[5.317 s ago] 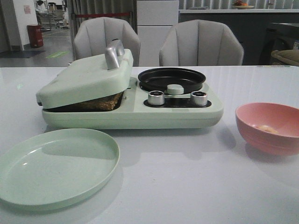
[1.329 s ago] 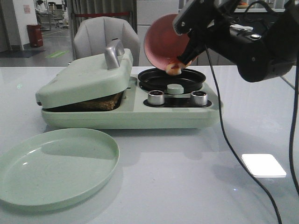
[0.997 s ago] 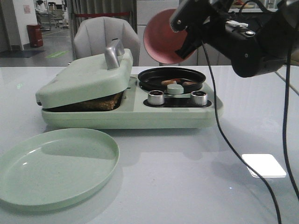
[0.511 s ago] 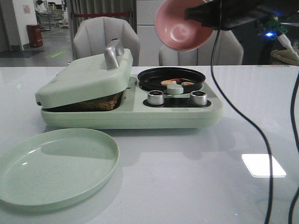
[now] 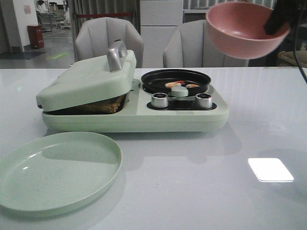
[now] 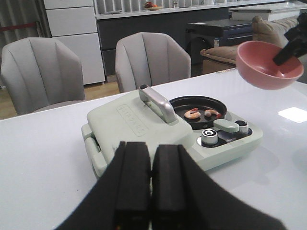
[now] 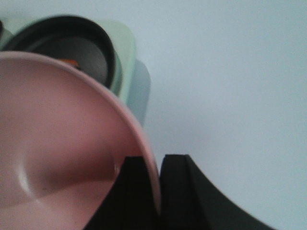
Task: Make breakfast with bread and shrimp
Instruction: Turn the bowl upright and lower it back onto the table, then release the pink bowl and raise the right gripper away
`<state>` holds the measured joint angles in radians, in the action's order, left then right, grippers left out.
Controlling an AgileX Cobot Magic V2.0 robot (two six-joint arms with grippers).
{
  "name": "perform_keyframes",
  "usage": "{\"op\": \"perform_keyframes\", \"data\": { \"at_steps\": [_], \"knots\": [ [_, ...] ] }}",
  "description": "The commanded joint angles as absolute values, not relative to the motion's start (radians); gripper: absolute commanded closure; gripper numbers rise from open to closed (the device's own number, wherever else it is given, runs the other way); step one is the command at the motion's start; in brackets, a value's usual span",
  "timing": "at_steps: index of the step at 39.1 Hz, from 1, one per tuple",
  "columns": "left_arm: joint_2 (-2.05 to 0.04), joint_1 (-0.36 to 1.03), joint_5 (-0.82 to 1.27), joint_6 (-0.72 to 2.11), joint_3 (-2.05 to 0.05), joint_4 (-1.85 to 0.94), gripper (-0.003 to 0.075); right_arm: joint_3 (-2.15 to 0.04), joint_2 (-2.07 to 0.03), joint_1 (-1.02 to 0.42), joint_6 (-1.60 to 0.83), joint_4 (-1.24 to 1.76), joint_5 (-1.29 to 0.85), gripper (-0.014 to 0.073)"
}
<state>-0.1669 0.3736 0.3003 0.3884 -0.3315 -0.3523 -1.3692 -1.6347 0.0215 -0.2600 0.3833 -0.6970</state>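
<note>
So the shrimp [image 5: 180,85], a few small curled orange-pink pieces, are sitting in the round black frying pan [image 5: 176,77] on the right half of the pale green breakfast maker [image 5: 134,115]. From the left wrist view you can count roughly two or three of them [image 6: 202,113] lying loose on the pan floor.

The bread [image 5: 98,106] is clamped under the hinged green lid with the silver handle [image 5: 116,55]; only a browned, toasty-looking edge peeks out of the gap, so I can't tell how many slices are in there.

The right gripper [image 7: 156,191] is pinched on the rim of the empty pink round bowl [image 5: 247,28], one finger inside and one outside, holding it up in the air to the right of the pan. The left gripper [image 6: 151,191] has its fingers pressed together with nothing between them, hovering on the near side of the machine.

Handling-wise, I'd guess the shrimp are light, slick and squishy, so pinching one would be fiddly. The toast looks stiff enough to grab by a crust edge, but squeeze too hard and it'll probably crack. The wide shallow green plate [image 5: 57,170] in front looks ready for it.
</note>
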Motion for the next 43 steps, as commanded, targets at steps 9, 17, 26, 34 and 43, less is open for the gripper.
{"op": "perform_keyframes", "data": {
  "at_steps": [9, 17, 26, 34, 43],
  "knots": [
    [-0.177, 0.381, 0.219, 0.378, -0.359, -0.369, 0.0606, -1.388, -1.709, 0.117, -0.258, 0.389, -0.857, 0.0453],
    [-0.177, 0.381, 0.219, 0.378, -0.359, -0.369, 0.0606, -1.388, -1.796, 0.117, -0.258, 0.388, -0.843, 0.0451],
    [-0.177, 0.381, 0.219, 0.378, -0.359, -0.369, 0.0606, -1.388, -1.866, 0.117, -0.258, 0.388, -0.809, 0.0449],
    [-0.177, 0.381, 0.219, 0.378, -0.359, -0.369, 0.0606, -1.39, -1.889, 0.117, -0.258, 0.388, -0.771, 0.041],
    [-0.177, 0.381, 0.219, 0.378, -0.359, -0.369, 0.0606, -1.4, -1.889, 0.117, -0.263, 0.329, -0.766, 0.0156]
  ]
}}
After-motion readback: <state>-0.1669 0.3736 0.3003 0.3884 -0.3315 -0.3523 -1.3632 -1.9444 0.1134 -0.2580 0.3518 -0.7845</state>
